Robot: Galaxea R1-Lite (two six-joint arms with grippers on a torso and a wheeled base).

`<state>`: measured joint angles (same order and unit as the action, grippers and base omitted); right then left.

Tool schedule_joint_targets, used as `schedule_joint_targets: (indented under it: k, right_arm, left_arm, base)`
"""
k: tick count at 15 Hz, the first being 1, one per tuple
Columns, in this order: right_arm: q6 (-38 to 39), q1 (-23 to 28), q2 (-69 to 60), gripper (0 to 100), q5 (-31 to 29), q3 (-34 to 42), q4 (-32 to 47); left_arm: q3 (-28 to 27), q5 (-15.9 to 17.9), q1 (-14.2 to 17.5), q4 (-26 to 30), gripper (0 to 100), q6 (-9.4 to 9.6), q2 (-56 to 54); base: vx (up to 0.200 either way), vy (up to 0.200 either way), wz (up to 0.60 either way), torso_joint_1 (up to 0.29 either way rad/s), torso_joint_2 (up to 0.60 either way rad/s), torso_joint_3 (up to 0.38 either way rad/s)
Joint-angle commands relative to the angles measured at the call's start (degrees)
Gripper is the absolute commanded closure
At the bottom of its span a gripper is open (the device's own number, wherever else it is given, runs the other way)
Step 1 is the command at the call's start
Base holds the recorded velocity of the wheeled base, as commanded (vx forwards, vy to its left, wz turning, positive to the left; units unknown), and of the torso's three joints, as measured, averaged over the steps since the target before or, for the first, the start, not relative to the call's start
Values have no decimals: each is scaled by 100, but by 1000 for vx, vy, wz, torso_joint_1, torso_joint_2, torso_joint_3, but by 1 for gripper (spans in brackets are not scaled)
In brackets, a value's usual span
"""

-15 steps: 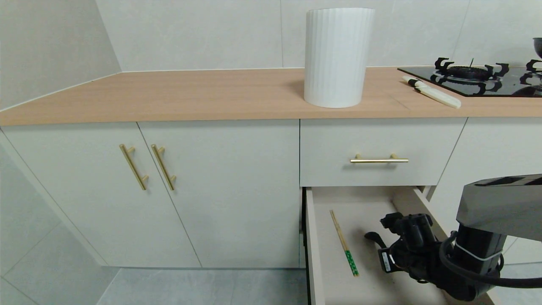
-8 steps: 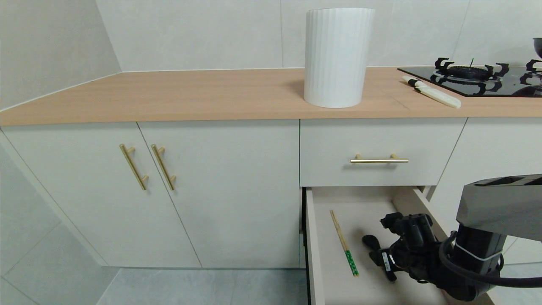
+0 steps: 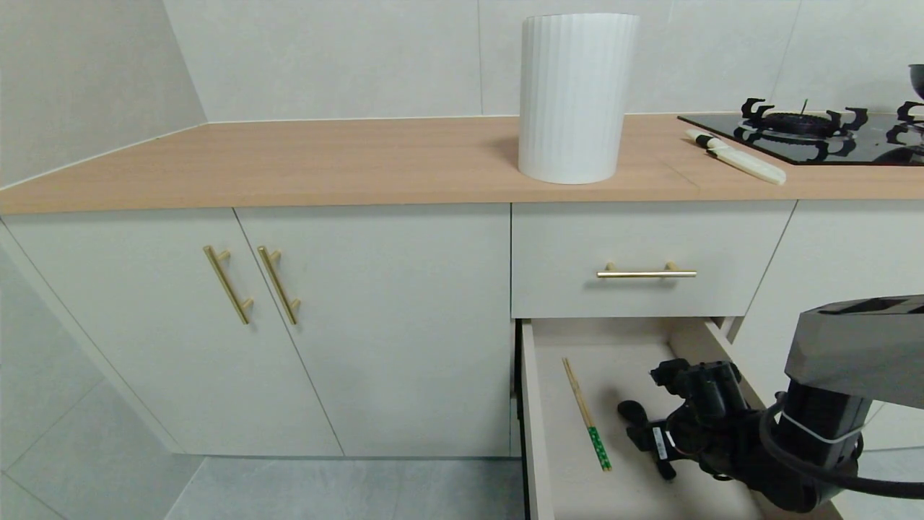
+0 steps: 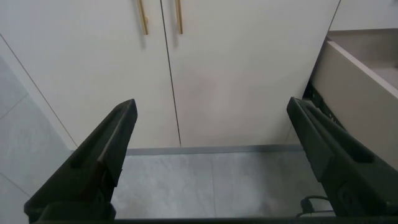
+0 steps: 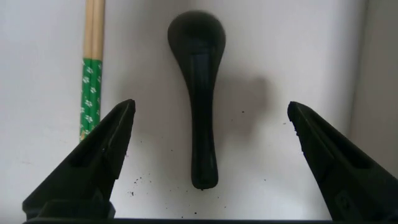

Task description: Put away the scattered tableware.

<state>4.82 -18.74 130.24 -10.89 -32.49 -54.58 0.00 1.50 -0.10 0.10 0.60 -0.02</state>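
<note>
A black spoon (image 3: 634, 412) (image 5: 198, 81) lies flat on the floor of the open lower drawer (image 3: 538, 404). A pair of wooden chopsticks (image 3: 586, 415) (image 5: 93, 68) with green patterned ends lies beside it, toward the drawer's left wall. My right gripper (image 3: 655, 437) (image 5: 209, 109) hovers open just above the spoon's handle, with one finger on each side and nothing held. A white knife (image 3: 736, 162) rests on the countertop next to the stove. My left gripper (image 4: 210, 106) is open and empty, low in front of the cabinet doors.
A tall white ribbed container (image 3: 576, 97) stands on the wooden countertop (image 3: 325, 162) above the drawers. A black gas stove (image 3: 808, 133) is at the far right. The upper drawer (image 3: 646, 273) is closed, and the double cabinet doors (image 3: 253, 285) on the left are closed.
The right gripper opened and let go of the black spoon, which now lies flat in the drawer. The gripper then rose slightly. The chopsticks stayed put.
</note>
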Motion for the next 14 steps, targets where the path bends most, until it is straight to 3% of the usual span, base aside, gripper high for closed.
schedule_joint_targets:
  k: [1,5,14]
  right_arm:
    - [2,2,-500,0,-1,129,35]
    - [2,-42,-1440,0,-1,313,518]
    - [2,-69,-3436,0,148,-144,3366]
  left_arm:
    - [0,-1,1,-1,0,2,2]
    - [0,-1,1,-1,0,2,2]
    - [0,-1,1,-1,0,2,2]
  base:
    - [0,0,0,0,0,0]
    - [0,0,0,0,0,0]
    - [0,0,0,0,0,0]
